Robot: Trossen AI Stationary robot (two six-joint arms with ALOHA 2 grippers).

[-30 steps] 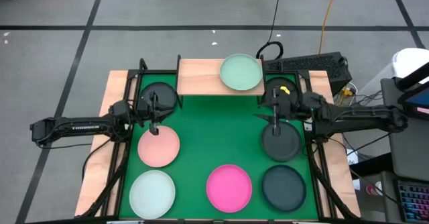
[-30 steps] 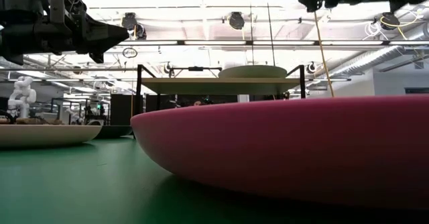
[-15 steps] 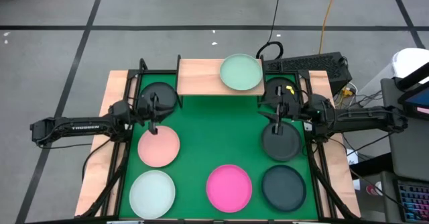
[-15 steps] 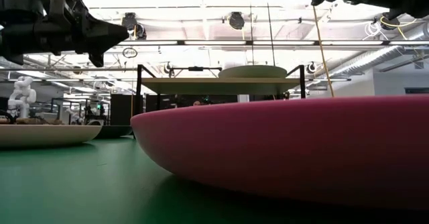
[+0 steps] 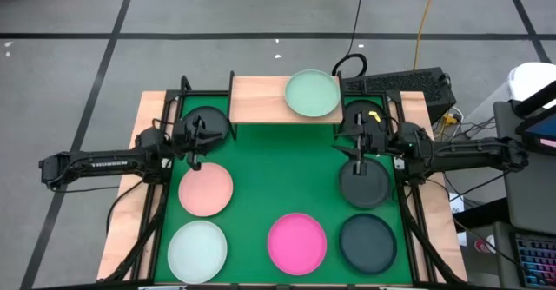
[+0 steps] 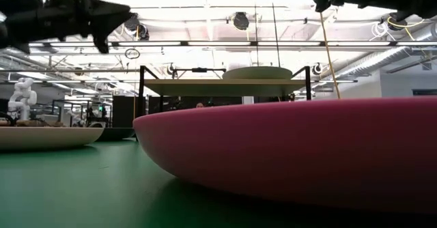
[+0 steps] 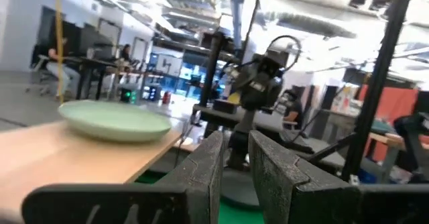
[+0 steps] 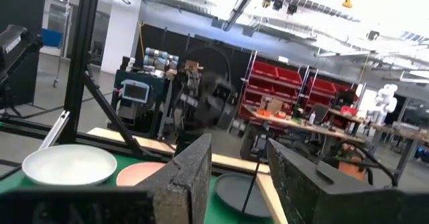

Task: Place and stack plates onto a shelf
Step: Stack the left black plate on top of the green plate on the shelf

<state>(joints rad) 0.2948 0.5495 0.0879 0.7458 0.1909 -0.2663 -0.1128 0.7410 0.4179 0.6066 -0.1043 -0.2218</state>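
The mint plate [image 5: 312, 94] lies on the right part of the shelf [image 5: 261, 99]; the other plates lie on the green tabletop [image 5: 282, 168]. The left gripper [image 5: 195, 155] hangs near the pink plate [image 5: 206, 189], jaws slightly apart and empty. The right gripper [image 5: 359, 155] hangs over a dark plate [image 5: 365, 184], partly hiding it, jaws open and empty.

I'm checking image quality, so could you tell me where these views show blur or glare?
Low view: the left gripper is motion-smeared, the near magenta plate looms soft, and the ceiling lights glare. Left wrist view: its background is blurred. High view: evenly lit and sharp.
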